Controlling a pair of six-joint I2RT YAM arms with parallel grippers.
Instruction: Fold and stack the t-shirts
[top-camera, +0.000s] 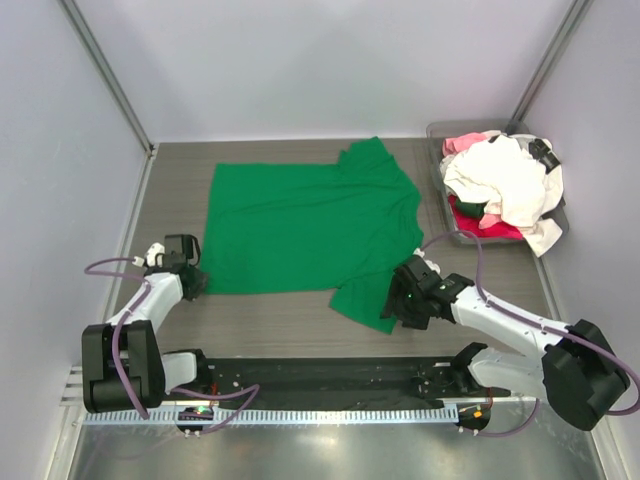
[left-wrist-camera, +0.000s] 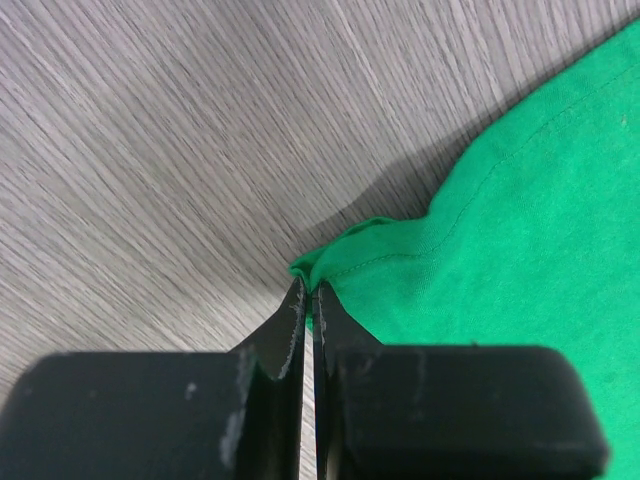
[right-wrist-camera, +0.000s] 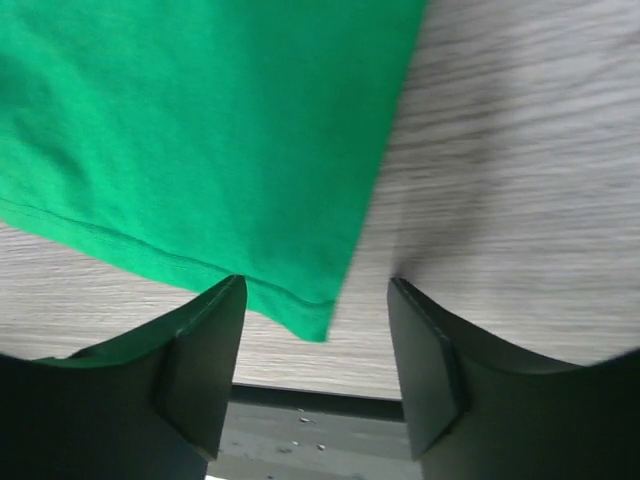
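The bright green t-shirt (top-camera: 300, 225) lies spread on the table's middle, one sleeve at the back and one at the front right. My left gripper (top-camera: 192, 283) is shut on the shirt's near left hem corner (left-wrist-camera: 330, 255), pinching the green edge between its fingertips at table level. My right gripper (top-camera: 393, 308) is open over the near right sleeve; in the right wrist view the sleeve's corner (right-wrist-camera: 315, 320) lies between the spread fingers (right-wrist-camera: 210, 350). White, pink and red shirts (top-camera: 505, 180) are piled at the back right.
A clear plastic bin (top-camera: 445, 215) at the back right holds the pile of other shirts. Grey walls and metal posts close in the table. A black strip and metal rail (top-camera: 330, 385) run along the near edge between the arm bases.
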